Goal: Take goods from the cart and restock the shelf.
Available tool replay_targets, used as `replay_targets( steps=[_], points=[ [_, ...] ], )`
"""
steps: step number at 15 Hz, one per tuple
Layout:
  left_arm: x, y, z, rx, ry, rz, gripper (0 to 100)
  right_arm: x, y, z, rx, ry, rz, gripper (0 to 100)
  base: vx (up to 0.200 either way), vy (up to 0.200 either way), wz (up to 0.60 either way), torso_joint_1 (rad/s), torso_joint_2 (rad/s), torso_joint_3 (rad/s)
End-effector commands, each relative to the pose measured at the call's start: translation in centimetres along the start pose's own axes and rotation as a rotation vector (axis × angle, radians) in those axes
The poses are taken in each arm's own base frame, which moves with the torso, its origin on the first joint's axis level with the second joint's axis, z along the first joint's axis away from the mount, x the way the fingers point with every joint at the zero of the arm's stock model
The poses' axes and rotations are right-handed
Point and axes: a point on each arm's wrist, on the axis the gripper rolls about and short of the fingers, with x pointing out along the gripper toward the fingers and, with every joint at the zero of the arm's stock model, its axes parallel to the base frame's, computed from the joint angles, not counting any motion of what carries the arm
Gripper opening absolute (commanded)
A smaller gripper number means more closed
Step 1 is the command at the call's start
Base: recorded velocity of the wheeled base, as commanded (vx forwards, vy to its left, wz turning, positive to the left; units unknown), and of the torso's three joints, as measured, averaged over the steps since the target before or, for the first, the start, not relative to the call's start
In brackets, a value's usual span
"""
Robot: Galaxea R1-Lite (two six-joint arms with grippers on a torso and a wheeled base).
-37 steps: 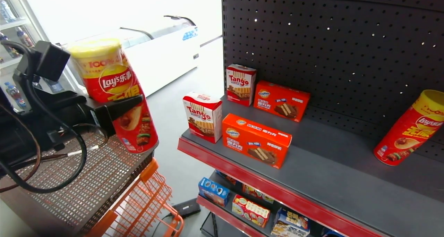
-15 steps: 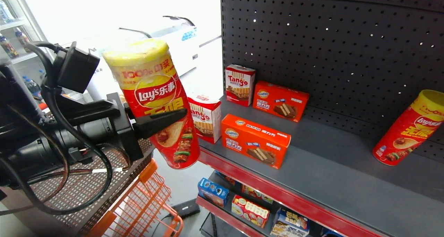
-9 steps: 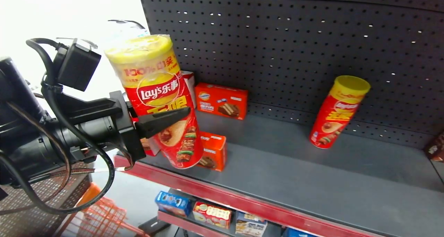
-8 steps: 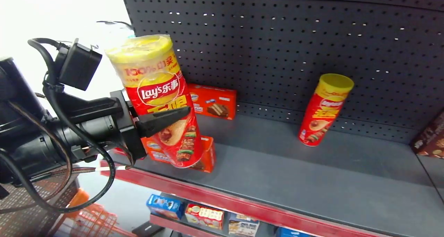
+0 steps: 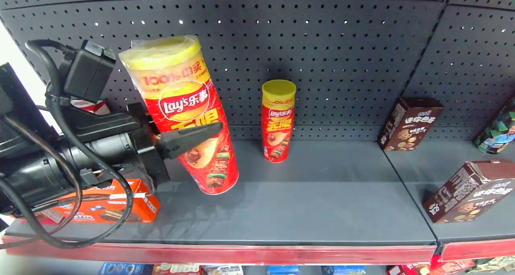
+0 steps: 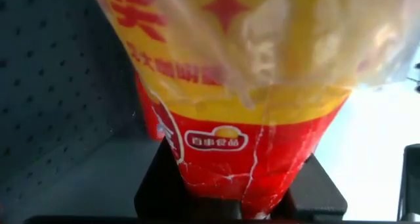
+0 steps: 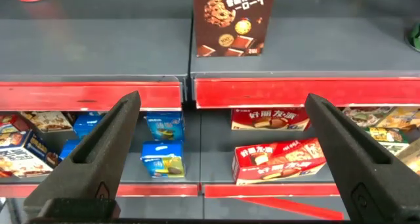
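Left gripper (image 5: 189, 135) grips tilted chip can (image 5: 177, 102), seemingly above shelf (image 5: 322, 194).

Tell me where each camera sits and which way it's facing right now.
Head view: on the head, looking down at the shelf; the left arm and left claw show, clamping the chip can.
Left wrist view: behind the left claw, looking along the chip can toward the pegboard.
Right wrist view: lower, facing the shelf's red front edge; the open right claw frames it.
Shared: head and left wrist views both show the chip can.
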Motion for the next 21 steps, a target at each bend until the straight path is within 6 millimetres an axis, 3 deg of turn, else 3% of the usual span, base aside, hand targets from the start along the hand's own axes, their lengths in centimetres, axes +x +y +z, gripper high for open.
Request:
replay_targets(
  steps=[1,11,12,13,14,16,18,21],
  points=[
    [0.0,0.0,0.1,0.001,-0.001,0.002,0,0.0,0.0,0.0,0.0,0.0,0.0,100,0.0,0.0,0.0,0.0,0.0,0.0],
    [-0.7,-0.3,-0.1,-0.003,0.005,0.012,0,0.1,0.0,0.1,-0.01,0.02,-0.003,100,0.0,0.0,0.0,0.0,0.0,0.0],
    [-0.9,-0.5,-0.1,-0.003,0.005,0.015,0,0.1,0.1,1.0,-0.008,0.008,0.0,100,0.0,0.0,0.0,0.0,0.0,0.0],
    [-1.0,-0.5,0.1,-0.002,-0.001,0.019,0,0.7,0.1,6.6,0.047,0.001,0.063,100,0.0,0.0,0.0,0.0,0.0,0.0],
    [-1.1,-0.6,-0.2,-0.007,0.007,0.018,0,1.9,0.3,8.0,0.111,0.062,0.107,100,0.0,0.0,0.0,0.0,0.0,0.0],
    [-1.1,-0.5,-0.1,-0.008,0.005,0.038,0,2.2,0.5,10.8,0.036,0.039,0.29,100,0.0,0.0,0.0,0.0,0.0,0.0],
    [-1.3,-0.5,-0.6,-0.017,0.019,0.05,0,4.7,0.9,14.0,-0.023,0.061,0.318,100,0.0,0.0,0.0,0.0,0.0,0.0],
    [-1.7,-0.7,-0.6,-0.017,0.017,0.057,0,9.0,2.2,15.8,-0.023,0.102,0.435,100,0.0,0.0,0.0,0.0,0.0,0.0]
  ],
)
